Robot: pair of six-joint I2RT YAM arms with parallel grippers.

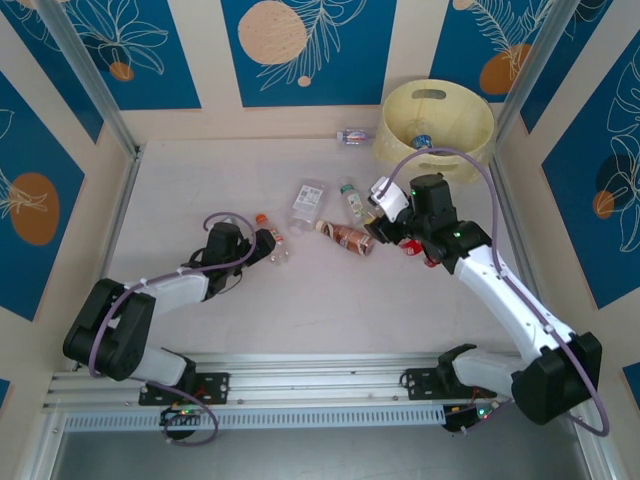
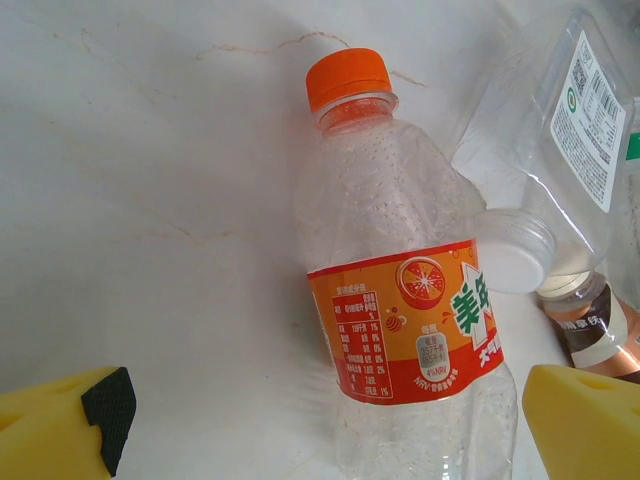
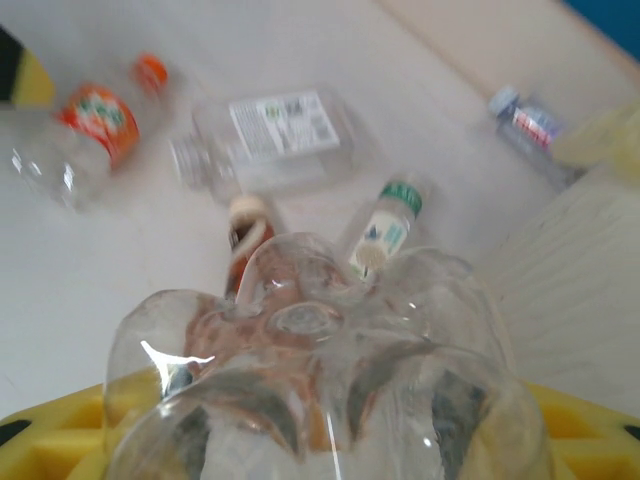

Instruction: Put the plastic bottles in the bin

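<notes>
– Bottles lie all over the white table (image 1: 200, 190). What is on the left?
– The left gripper (image 1: 266, 240) is low over the table, and its yellow fingers (image 2: 60, 435) are wide apart. The orange bottle (image 2: 400, 300) lies flat between them.
– And in the middle?
– A clear bottle with a white label (image 1: 308, 197), a green-cap bottle (image 1: 352, 200) and a brown bottle (image 1: 348, 237) lie close together.
– What does the right gripper (image 3: 320, 440) do?
– Its fingers are clamped on a red-label bottle (image 1: 413, 247), just right of the brown one.
– Where is the bin (image 1: 470, 110)?
– It stands in the far right corner. A blue-cap bottle (image 1: 422, 141) is inside it. A blue-label bottle (image 1: 352, 137) lies on the table just left of it.
</notes>
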